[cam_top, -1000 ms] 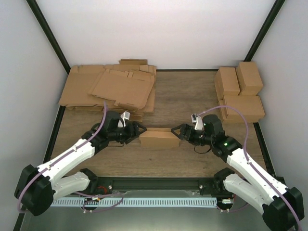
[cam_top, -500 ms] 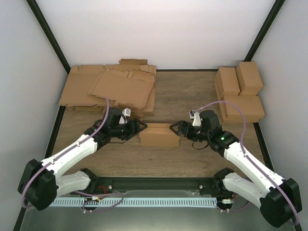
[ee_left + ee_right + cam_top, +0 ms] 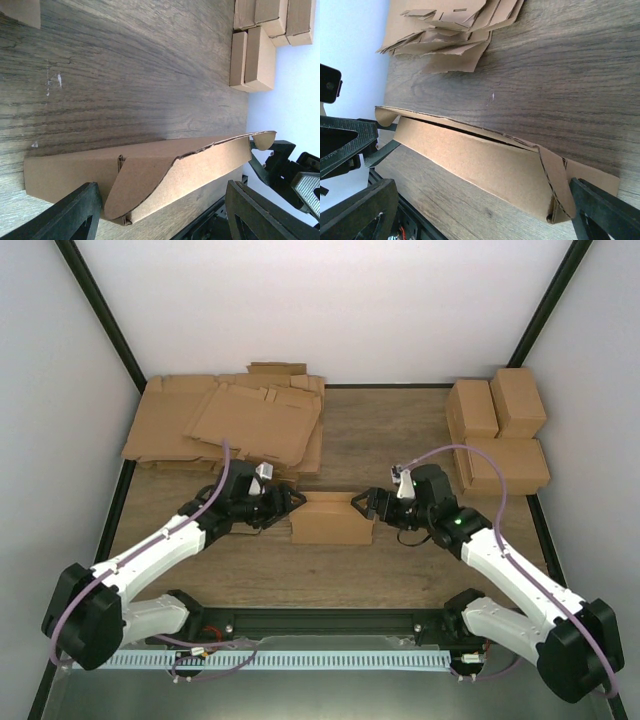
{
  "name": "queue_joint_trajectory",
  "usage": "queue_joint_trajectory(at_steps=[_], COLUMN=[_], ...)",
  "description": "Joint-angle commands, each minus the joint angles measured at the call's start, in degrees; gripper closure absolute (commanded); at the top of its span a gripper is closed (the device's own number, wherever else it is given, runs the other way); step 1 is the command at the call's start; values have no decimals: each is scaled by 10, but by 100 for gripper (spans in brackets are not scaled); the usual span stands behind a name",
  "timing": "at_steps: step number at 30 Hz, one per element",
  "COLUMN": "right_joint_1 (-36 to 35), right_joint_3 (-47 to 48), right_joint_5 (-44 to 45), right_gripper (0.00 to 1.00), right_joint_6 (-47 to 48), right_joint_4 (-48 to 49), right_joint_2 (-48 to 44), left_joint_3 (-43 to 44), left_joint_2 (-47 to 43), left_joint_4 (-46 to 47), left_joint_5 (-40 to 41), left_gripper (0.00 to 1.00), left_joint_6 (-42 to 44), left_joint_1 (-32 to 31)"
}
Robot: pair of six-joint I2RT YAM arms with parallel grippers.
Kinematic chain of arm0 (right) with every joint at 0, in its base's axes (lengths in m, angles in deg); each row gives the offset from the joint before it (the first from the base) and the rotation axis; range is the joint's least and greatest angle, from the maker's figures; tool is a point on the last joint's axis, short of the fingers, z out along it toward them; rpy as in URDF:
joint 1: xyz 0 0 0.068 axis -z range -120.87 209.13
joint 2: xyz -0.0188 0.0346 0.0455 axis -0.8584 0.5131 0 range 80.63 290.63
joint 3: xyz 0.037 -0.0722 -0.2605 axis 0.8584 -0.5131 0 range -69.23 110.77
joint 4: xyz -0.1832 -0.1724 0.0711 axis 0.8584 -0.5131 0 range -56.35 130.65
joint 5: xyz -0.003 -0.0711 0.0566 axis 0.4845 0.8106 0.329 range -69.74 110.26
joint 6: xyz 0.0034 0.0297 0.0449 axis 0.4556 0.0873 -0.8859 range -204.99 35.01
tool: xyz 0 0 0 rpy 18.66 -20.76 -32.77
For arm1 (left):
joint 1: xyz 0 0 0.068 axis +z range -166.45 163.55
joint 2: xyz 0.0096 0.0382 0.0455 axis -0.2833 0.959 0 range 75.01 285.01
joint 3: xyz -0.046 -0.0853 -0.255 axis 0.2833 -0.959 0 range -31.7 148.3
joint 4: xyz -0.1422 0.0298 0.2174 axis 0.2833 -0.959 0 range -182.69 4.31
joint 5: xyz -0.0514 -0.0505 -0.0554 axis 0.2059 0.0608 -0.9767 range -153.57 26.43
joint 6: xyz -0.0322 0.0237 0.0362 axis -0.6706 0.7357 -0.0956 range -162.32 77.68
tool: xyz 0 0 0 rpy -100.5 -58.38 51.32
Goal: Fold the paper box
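Both were spread: left gripper point(image 3: 288, 505), right gripper point(image 3: 366, 505). The paper box point(image 3: 332, 525) between them looked light and crushable, probably best pinched at its creased ends.

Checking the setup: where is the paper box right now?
The paper box sits mid-table in the top view, between the left claw and right claw.

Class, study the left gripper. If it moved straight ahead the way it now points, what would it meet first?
The left gripper would most likely meet the paper box first: its wrist view shows the box's near end flap directly ahead, between the open fingers. How near it is remains unclear.
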State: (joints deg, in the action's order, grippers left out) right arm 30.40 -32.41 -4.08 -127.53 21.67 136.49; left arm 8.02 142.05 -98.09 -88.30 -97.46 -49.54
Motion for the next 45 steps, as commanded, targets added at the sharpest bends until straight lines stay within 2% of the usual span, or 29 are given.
queue_joint_trajectory(at_steps=[1,21,34,45], right_joint_1=[-14,-13,-13,-13], right_joint_3=[15,30,-8,30], right_joint_5=[-35,-21,-41,-19], right_gripper=[5,3,3,2], right_joint_6=[4,19,1,59], right_joint_4=[-12,-26,-31,-90], right_joint_2=[17,27,-21,-22], left_joint_3=[5,26,-28,31], left_joint_2=[16,12,-42,-76], left_joint_4=[0,-20,-8,-136], left_joint_5=[-49,-53,-65,-28], left_gripper=[30,26,24,15], left_joint_6=[6,25,-6,64], left_joint_1=[-8,-1,-2,-2])
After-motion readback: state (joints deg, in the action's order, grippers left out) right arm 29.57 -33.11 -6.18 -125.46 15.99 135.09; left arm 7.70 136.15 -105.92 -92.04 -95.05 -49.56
